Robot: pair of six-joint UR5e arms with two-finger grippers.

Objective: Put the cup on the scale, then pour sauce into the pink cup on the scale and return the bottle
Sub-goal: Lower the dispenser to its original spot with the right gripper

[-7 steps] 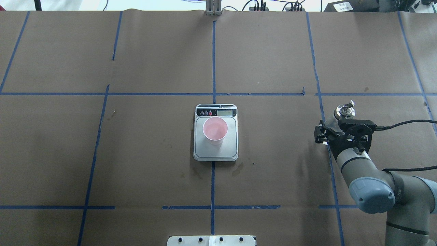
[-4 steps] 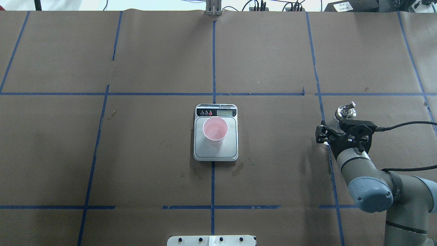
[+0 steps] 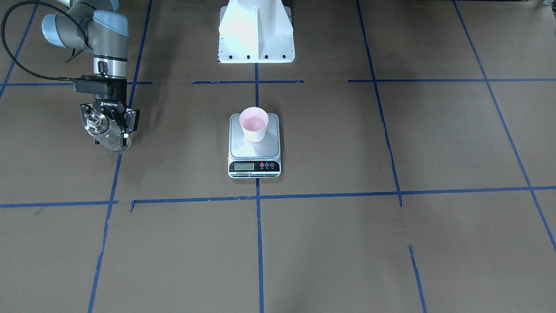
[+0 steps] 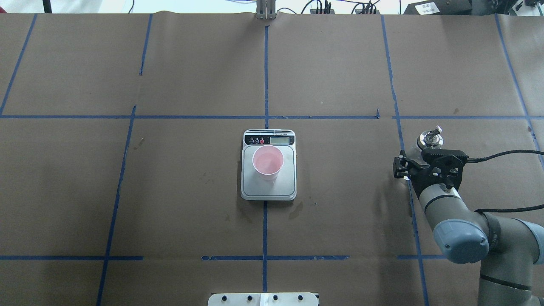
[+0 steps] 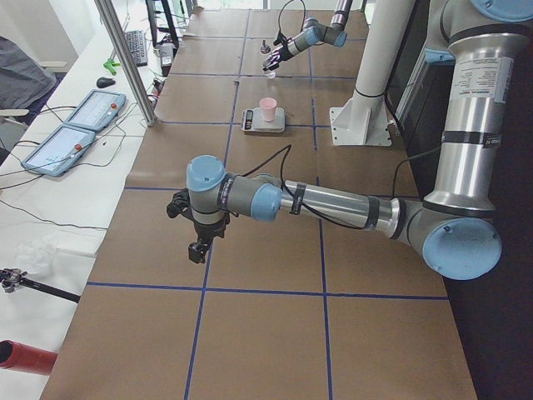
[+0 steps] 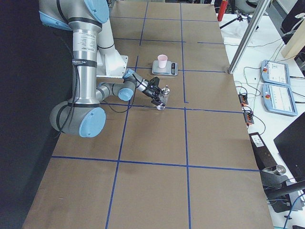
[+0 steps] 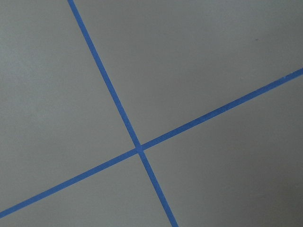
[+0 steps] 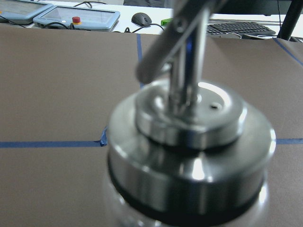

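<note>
**Cup on the scale, bottle held at the table's right side**

Going left to right across the overhead view, the left part of the brown paper table (image 4: 127,191) shows only its grid of blue tape lines (image 4: 120,187). The left gripper (image 5: 196,250) appears only in the side view from the table's left end, hanging well above the paper. From there I cannot tell whether its fingers are spread or pressed together. Its wrist camera sees nothing but a crossing of two tape lines (image 7: 139,149).

At the middle lies the scale (image 4: 268,188), flat on the paper and straddling the central tape line, its black panel turned away from the robot. The cup (image 4: 267,162) stands upright on the steel platform, near the middle and well inside the platform's edges (whether any liquid is in it cannot be made out).

Far to the right, well apart from the scale, the right gripper (image 3: 109,132) is pinching the bottle (image 4: 430,139), with one finger on each side of the glass body below the metal collar (image 8: 189,156). The bottle sits just beside a blue tape line and leans slightly. Its thin spout (image 8: 177,42) points up and away from the robot. The base is low over the paper, but I cannot tell whether it touches.
</note>
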